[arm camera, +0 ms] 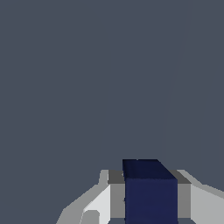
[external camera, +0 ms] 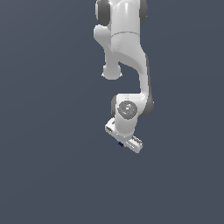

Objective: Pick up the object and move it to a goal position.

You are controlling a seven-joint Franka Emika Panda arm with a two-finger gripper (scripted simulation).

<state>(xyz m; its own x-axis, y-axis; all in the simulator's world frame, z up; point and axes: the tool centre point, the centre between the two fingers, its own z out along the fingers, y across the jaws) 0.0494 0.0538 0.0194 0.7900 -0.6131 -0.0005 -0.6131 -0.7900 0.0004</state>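
In the wrist view the dark navy-blue cube [arm camera: 151, 192] sits between my gripper's [arm camera: 151, 199] two grey pads [arm camera: 116, 197], which press against its sides. The gripper is shut on the cube. In the exterior view the white arm hangs down from the top, and my gripper [external camera: 127, 144] points downward and slightly toward the exterior view's left, with only a tiny dark speck of the cube [external camera: 120, 144] showing at its edge. Nothing else of the cube shows there.
A plain dark grey-blue surface [external camera: 52, 175] fills both views. No other object and no goal marker show.
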